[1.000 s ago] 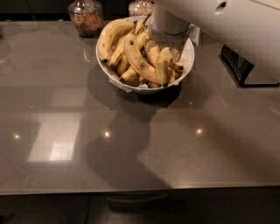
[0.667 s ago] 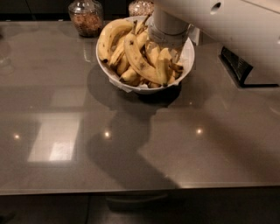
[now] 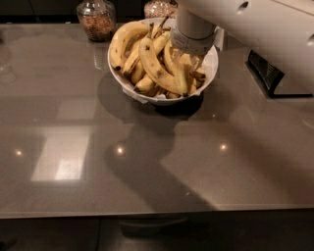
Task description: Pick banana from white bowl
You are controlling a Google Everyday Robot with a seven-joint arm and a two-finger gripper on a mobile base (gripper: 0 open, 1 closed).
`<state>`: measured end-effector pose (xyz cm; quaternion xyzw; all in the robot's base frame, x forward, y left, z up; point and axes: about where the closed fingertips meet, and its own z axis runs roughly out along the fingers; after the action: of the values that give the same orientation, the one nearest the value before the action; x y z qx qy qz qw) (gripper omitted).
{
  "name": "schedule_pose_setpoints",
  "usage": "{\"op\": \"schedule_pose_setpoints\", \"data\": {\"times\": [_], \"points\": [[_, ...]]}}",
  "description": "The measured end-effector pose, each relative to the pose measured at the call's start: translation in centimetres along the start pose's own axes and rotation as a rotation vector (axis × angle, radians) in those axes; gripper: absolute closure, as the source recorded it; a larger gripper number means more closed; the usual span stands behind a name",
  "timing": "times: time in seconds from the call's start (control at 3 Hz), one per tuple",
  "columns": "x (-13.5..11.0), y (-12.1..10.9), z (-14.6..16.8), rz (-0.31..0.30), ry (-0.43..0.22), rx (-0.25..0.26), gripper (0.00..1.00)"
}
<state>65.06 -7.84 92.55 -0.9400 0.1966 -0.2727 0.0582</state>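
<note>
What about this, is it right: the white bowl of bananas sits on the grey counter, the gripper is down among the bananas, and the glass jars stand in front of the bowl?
Not quite: the camera view shows the glass jars behind the white bowl, not in front. The bowl of bananas does sit on the grey counter, with the gripper down among the bananas.

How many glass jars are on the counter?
2. One jar stands back left of the bowl; the other jar is right behind it, cut off at the top edge. The arm may hide more. The gripper sits in the bowl's right side.
</note>
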Motion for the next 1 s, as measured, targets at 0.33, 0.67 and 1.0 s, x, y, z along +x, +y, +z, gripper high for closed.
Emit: {"op": "schedule_pose_setpoints", "data": {"times": [0.33,0.67,1.0], "points": [[0.0,0.6,0.0,0.042,-0.030,0.010,0.87],[-0.1,1.3,-0.8,0.090,-0.055,0.026,1.00],[-0.2,2.2,-2.7,0.143,-0.063,0.020,1.00]]}}
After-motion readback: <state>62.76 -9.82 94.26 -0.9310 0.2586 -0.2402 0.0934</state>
